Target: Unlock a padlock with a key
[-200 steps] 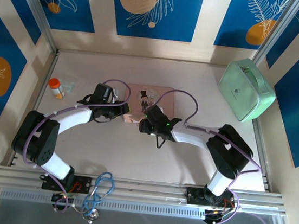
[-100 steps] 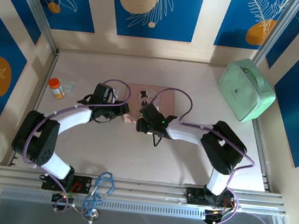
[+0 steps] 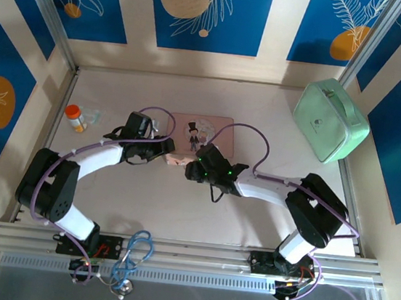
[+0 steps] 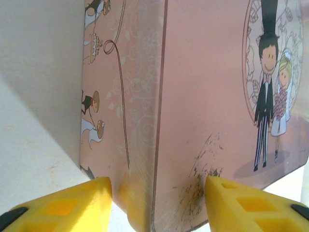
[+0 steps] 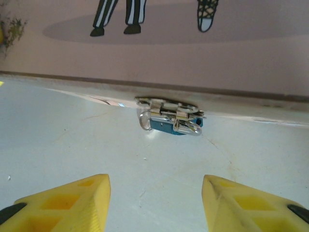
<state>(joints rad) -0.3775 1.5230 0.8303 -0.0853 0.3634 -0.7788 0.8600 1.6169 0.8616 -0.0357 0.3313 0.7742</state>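
The padlock (image 5: pixel 170 124) hangs from the metal latch on the near wall of the pink picture box (image 5: pixel 159 67). Its long axis runs along that wall, with silvery metal bunched on top. It sits straight ahead of the right gripper (image 5: pixel 154 188), whose jaws are open and empty; its length runs across their gap. The left gripper (image 4: pixel 157 193) straddles the box's corner, and I cannot tell whether it presses. I judge the right arm nearer.

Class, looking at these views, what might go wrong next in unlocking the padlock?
The padlock hangs from the latch of the pink picture box, so the open right end effector might strike the box instead. The left end effector straddles the box corner; moving could shove the box and the padlock with it.
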